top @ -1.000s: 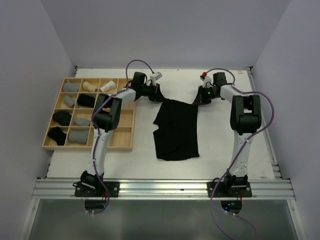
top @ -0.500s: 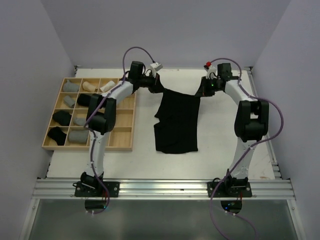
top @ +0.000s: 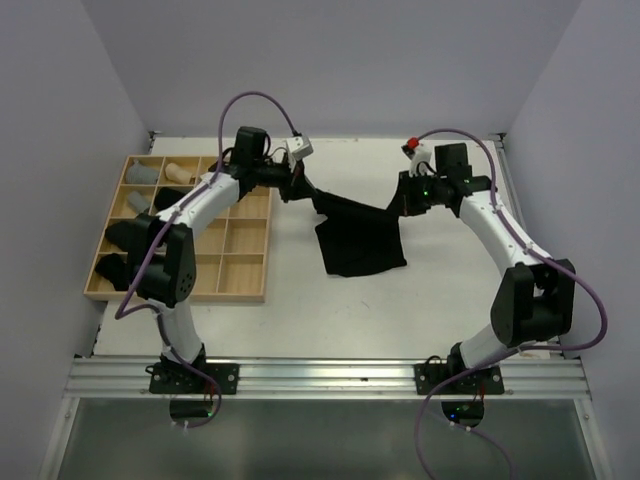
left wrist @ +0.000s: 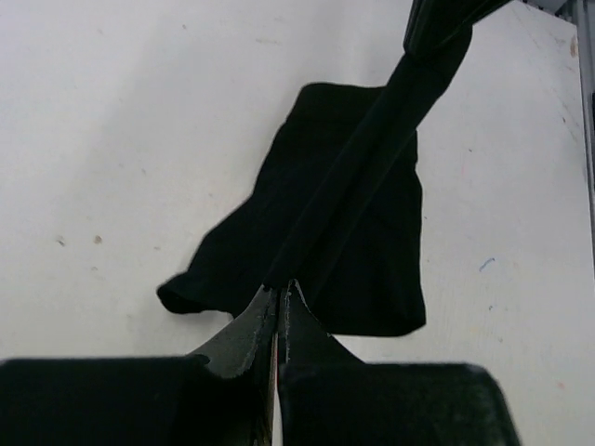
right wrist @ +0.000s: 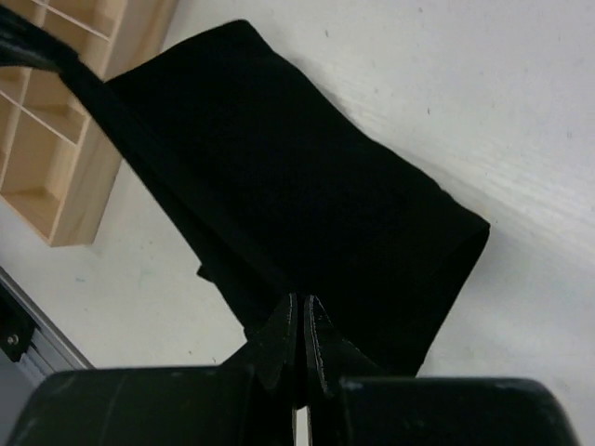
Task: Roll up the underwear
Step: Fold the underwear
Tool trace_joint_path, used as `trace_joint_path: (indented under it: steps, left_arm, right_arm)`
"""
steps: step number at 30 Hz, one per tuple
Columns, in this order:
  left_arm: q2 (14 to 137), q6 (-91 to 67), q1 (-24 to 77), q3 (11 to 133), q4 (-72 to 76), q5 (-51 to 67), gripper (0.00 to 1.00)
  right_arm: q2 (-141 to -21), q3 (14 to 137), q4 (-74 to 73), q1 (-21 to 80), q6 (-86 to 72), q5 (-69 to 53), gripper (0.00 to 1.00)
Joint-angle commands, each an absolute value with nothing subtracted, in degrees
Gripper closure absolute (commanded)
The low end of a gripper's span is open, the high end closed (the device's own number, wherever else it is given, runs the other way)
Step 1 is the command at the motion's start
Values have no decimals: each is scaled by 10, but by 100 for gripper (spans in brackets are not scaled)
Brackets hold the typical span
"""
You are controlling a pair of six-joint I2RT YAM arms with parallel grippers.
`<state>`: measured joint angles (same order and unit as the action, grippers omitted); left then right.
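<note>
White tabletop (top: 330,310) runs out between pale walls. Both claws are pinched tight on cloth: the left gripper (left wrist: 279,294) nips the leg end of a side edge of the black underwear (top: 362,243) and the right gripper (right wrist: 299,312) nips the waist end. The edge is stretched taut between them, above the surface. Below it the rest of the garment hangs down and lies rumpled on the table, about midway between the two arms. Farther left, a wooden grid tray (top: 180,295) holds a grey roll (top: 142,173), a beige roll (top: 180,170) and a black roll (top: 122,235) in separate compartments.
</note>
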<state>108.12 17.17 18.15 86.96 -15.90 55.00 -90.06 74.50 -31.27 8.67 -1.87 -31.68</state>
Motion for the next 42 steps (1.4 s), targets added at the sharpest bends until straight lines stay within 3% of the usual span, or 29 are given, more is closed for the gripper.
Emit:
trace_joint_path:
  steps: [1, 5, 11, 21, 26, 34, 42]
  left_arm:
    - [1035, 233, 178, 794, -195, 556, 100]
    - [1000, 210, 199, 710, -152, 516, 100]
    - [998, 164, 234, 677, -77, 443, 100]
    - [1094, 116, 202, 870, -10, 343, 100]
    - [1115, 138, 198, 925, 8, 341, 100]
    - [1075, 168, 205, 804, -24, 412, 100]
    - [1036, 190, 240, 699, -20, 385, 100]
  right_arm:
    - [-864, 695, -340, 83, -9, -251, 100]
    - [-862, 666, -327, 83, -20, -195, 100]
    - [-904, 718, -320, 83, -39, -149, 100]
    - [-1047, 945, -293, 82, -47, -116, 100]
    - [-1088, 990, -284, 82, -26, -123, 100]
    - [-1031, 854, -233, 82, 27, -152, 100]
    - [-991, 733, -193, 82, 45, -154, 100]
